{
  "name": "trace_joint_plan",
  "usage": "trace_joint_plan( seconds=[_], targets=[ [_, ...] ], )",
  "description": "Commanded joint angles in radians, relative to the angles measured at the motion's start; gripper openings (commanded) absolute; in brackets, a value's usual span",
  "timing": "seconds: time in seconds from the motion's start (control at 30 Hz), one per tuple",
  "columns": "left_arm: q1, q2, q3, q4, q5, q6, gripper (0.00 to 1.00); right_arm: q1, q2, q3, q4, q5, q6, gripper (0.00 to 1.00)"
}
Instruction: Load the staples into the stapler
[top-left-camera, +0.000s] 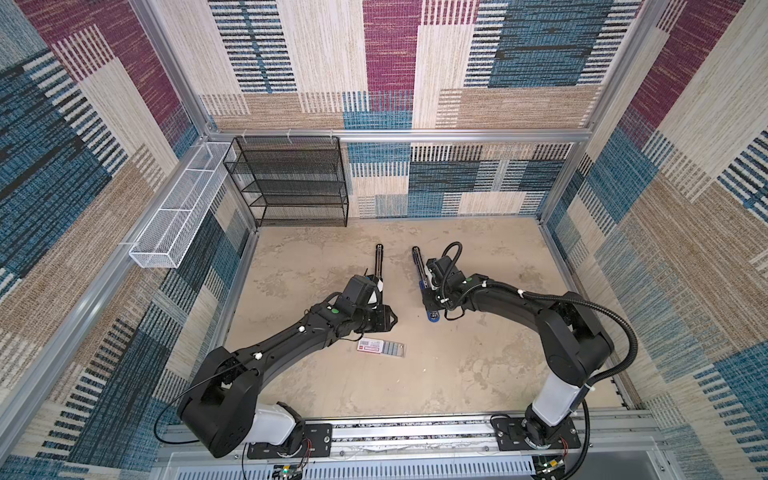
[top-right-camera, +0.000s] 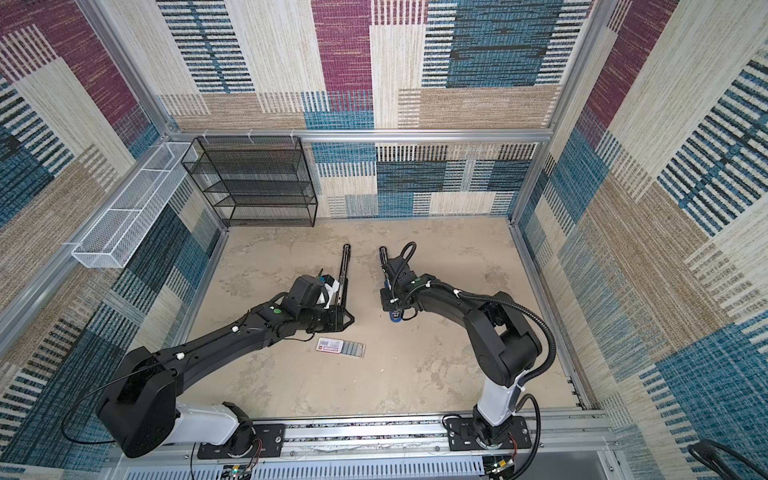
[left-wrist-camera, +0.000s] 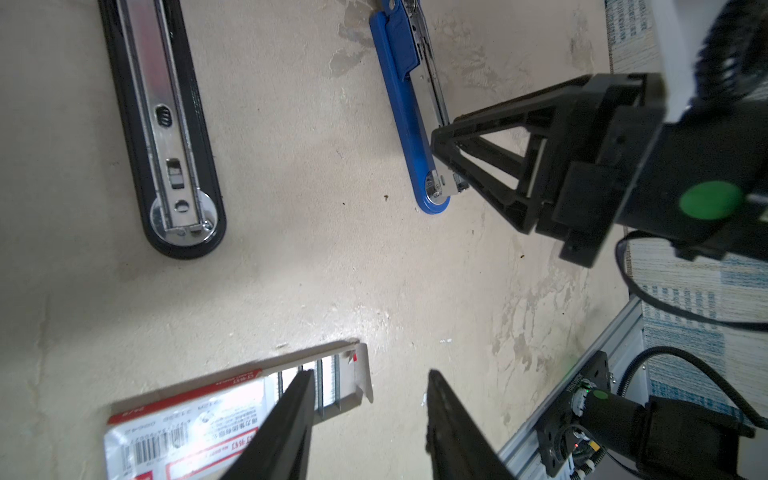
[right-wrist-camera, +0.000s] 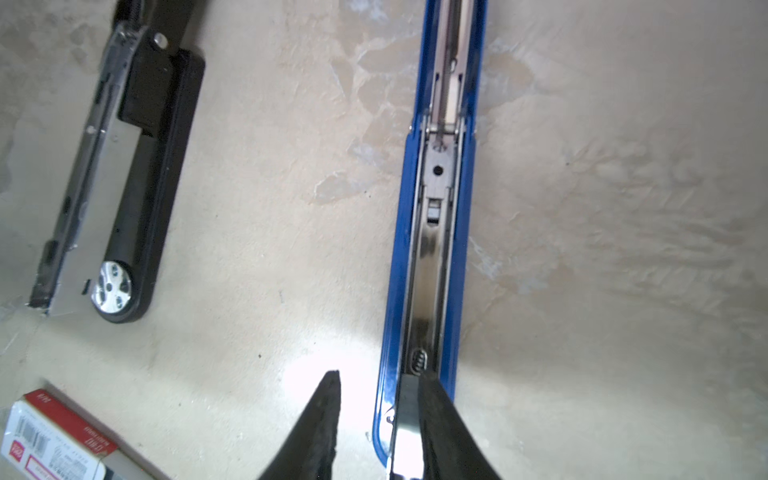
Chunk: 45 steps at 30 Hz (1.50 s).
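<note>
Weight is on your side with the blue stapler (right-wrist-camera: 430, 270). It lies opened flat on the surface (top-left-camera: 478, 374) with its bright metal channel facing up. I judge it stiff, heavy for its size, and unlikely to shift unless you push along its length. Your right gripper (right-wrist-camera: 376, 376) is at its near end with the fingers (right-wrist-camera: 440, 424) apart. One is over the end of the channel and the other over bare surface beside the blue wall. Nothing is clamped, and the wrist view does not show whether the finger over the channel touches metal. Pin the body with that arm, not the thin rail.

The staples (left-wrist-camera: 328, 386) sit toward the front of the surface, nearer the left arm and apart from both staplers. They are grey strips in a clear tray sticking partly out of a white-and-red card box (left-wrist-camera: 187, 419). Box and tray look light and will likely skate if nudged. The strips are lighter yet, slick, and probably snap at their joints. Take one across its narrow width near the middle and squeeze gently. Your left gripper (left-wrist-camera: 370, 374) hangs over the open end of the tray, fingers (left-wrist-camera: 282, 428) spread, holding nothing.

Around you, the black mesh rack (top-left-camera: 291, 183) and the white mesh basket (top-left-camera: 174, 220) stand at the back left, well apart from the work. The black stapler (left-wrist-camera: 166, 137), also opened flat, lies beside the blue one. Your own right fingers crowd the channel end where a strip would drop in.
</note>
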Motion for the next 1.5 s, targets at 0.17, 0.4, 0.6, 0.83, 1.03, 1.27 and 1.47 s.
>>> trace_joint_plan(
  seconds=[0.17,0.4,0.6,0.83,1.03,1.27,1.47],
  targets=[
    [0.001,-0.006,0.002,0.013,-0.013,-0.015,0.48,-0.02,-0.01,-0.003,0.007,0.056,0.009,0.53],
    [0.001,-0.018,0.003,0.002,-0.04,-0.011,0.48,-0.018,0.052,-0.014,0.045,-0.036,0.02,0.5],
    [0.008,-0.032,0.001,-0.011,-0.073,0.002,0.48,0.035,0.049,-0.011,0.041,-0.08,0.041,0.45],
    [0.03,-0.022,0.034,-0.037,-0.085,0.025,0.49,0.094,0.039,-0.013,0.097,-0.194,0.052,0.46],
    [0.04,0.027,0.112,-0.075,-0.089,0.066,0.53,0.073,-0.034,-0.045,0.142,-0.223,0.03,0.52],
    [0.038,0.17,0.272,-0.104,-0.072,0.116,0.62,-0.079,-0.198,-0.154,0.174,-0.263,0.05,0.59],
    [0.025,0.36,0.449,-0.128,-0.059,0.171,0.63,-0.182,-0.31,-0.25,0.194,-0.253,0.073,0.67]
  ],
)
